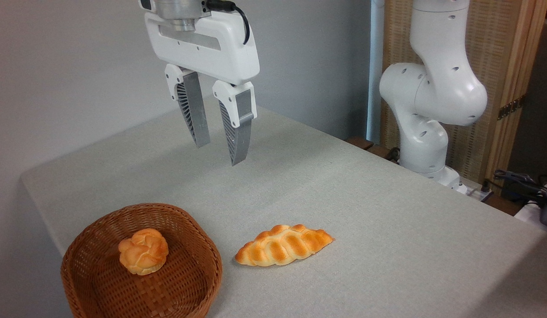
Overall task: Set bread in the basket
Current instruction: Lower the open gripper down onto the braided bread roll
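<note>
**Loaf on the table, bun in the basket, gripper aloft**

We count one braided loaf, one knotted bun, one basket, one arm.

The bread lies flat on the grey table, just right of the basket and not touching it. Its left tip points toward the basket wall; its right tip angles up and away. It is golden-orange, browner along the braid ridges.

The basket sits at the table's lower left corner, round, shallow, brown wicker. Inside it we find one small round bun, resting just behind centre on the woven floor.

The gripper hangs well above the table, behind the basket and the loaf. We note two ribbed grey fingers, fully parted, nothing between them.

The arm's white base column stands at the table's far right edge. Cables lie beyond it.

We read no brand, label or writing anywhere.
</note>
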